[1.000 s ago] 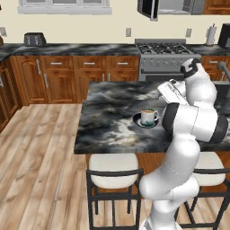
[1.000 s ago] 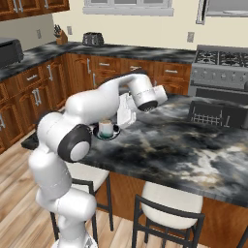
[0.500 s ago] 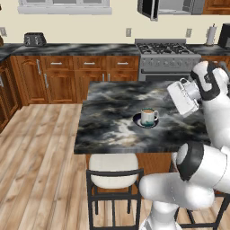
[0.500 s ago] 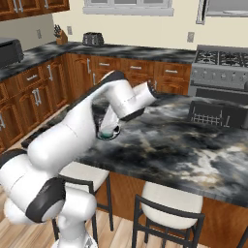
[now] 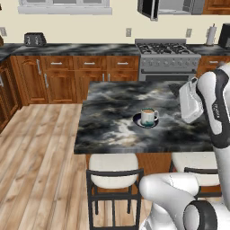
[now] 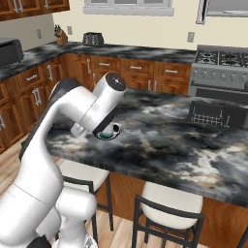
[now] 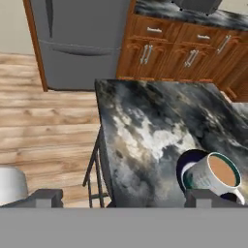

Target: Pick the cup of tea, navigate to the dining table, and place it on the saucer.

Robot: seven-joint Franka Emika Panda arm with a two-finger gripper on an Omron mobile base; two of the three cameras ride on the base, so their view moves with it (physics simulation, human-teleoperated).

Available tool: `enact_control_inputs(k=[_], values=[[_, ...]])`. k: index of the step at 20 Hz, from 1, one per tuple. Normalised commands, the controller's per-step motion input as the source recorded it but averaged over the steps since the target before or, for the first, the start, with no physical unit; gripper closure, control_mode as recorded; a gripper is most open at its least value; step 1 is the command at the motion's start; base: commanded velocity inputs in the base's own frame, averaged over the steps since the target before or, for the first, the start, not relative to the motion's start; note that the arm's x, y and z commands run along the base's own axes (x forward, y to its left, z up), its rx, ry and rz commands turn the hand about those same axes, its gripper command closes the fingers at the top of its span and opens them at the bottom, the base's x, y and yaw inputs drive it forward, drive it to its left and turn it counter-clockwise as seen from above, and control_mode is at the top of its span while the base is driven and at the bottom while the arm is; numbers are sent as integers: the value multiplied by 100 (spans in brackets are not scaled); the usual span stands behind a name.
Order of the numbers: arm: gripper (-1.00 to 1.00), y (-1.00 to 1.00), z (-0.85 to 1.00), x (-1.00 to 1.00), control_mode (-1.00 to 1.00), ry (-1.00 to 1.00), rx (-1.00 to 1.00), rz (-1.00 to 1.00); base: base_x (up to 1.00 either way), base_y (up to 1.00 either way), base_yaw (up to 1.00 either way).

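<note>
The cup of tea (image 5: 148, 117) (image 7: 212, 177), white with teal bands, stands upright on the dark navy saucer (image 5: 137, 120) (image 7: 190, 162) on the marbled dining table (image 5: 112, 103) (image 7: 145, 126). In the right base view my arm covers most of the cup (image 6: 108, 130); a sliver of the saucer (image 6: 115, 135) peeks out. My gripper (image 7: 127, 198) (image 5: 182, 104) is open and holds nothing. It hangs above the table, apart from the cup and on the robot's side of it. One fingertip (image 7: 209, 196) shows just below the cup in the hand view.
Two white-cushioned stools (image 5: 112, 168) (image 5: 197, 164) stand at the table's near edge. A dark sink with a light metal grid is set into the table's far right. Wood cabinets, a stove (image 5: 166, 56) and a toaster (image 5: 35, 39) line the back wall. A grey fridge (image 7: 77, 38) stands beyond the table.
My arm has pulled back from the cup, the hand rising away from it toward the robot. The jaws stayed open; cup and saucer have not moved.
</note>
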Motion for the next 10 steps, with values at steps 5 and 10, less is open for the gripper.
enact_control_inputs(k=[5,10], values=[[-100,6,17,-100,-100,10,-1,-27,0,0,0],[-100,26,11,-100,-100,9,1,-28,0,0,0]])
